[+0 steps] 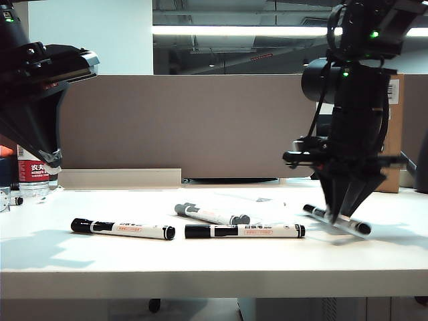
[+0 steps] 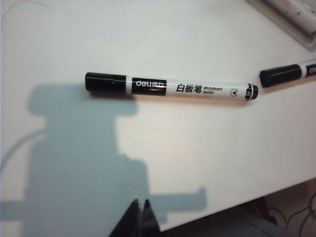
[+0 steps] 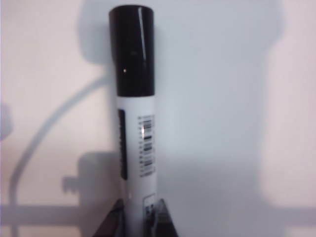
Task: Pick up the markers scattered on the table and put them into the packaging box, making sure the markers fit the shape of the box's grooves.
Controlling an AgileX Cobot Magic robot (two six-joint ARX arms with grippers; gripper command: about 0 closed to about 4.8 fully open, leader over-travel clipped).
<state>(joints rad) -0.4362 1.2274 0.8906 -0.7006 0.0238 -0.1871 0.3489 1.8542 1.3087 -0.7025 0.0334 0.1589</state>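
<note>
- Right wrist view shows the right gripper clamped on a slim white-barrelled marker with a black cap; the two dark fingers press the barrel from both sides and the cap end points away from the pincer over the smooth white table.
- Exterior view shows the same right gripper pointing straight down at the table, its tips meeting the gripped marker, which lies almost flat, its black ends sticking out on either side of the fingers.
- Just beside that pincer, toward the middle of the table, sits the flat transparent plastic packaging box, barely visible, with a grey-capped marker lying in it.
- In front of the box lies a second white marker with black ends, and a third like it lies well apart from the right pincer, below the left one.
- The left gripper hangs well above the table, holding nothing.
- In the left wrist view the left gripper has its dark fingertips drawn together and empty; the third marker lies ahead of them, apart from them.
</note>
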